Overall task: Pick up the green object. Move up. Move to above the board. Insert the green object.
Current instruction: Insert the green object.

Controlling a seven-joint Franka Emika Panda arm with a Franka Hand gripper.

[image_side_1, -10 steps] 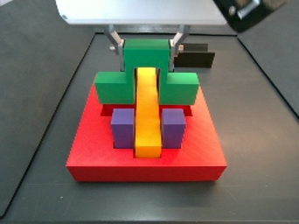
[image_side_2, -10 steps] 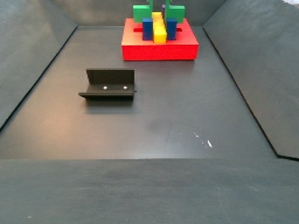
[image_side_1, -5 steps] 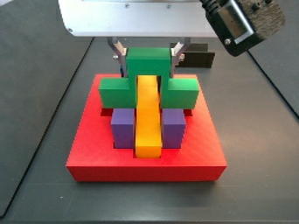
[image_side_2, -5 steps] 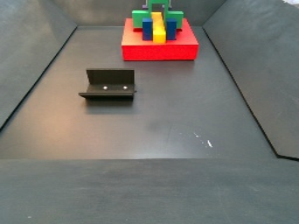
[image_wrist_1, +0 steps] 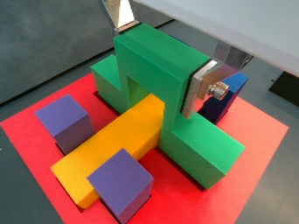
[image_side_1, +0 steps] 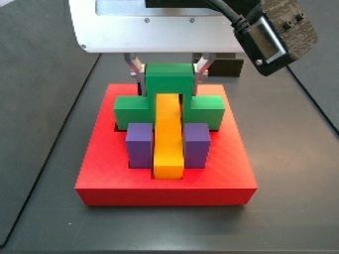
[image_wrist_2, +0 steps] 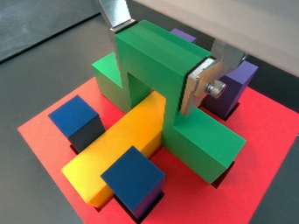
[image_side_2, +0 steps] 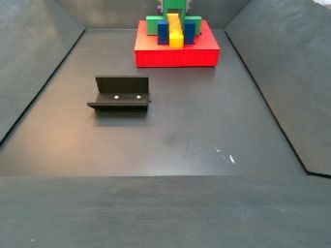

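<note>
End effector [image_wrist_1: 170, 54] clamps the green object [image_wrist_1: 163, 96], straddling the yellow bar [image_wrist_1: 114, 150] on the board [image_wrist_1: 260, 166].

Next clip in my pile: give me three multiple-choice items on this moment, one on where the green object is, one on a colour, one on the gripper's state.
1. Where is the green object?
A. On the floor beside the fixture
B. On the board, straddling the yellow bar
C. Lifted high, clear of the board

2. What colour is the board?
A. Red
B. White
C. Black

3. What is the gripper doing?
A. Open, far from every piece
B. Shut on the yellow bar
C. Shut on the green object

Answers:
1 B: the green object arches over the yellow bar on the board, away from the fixture.
2 A: the slab is red in both side views.
3 C: the gripper has a finger pressed flat on each side of the tall centre block.
</note>
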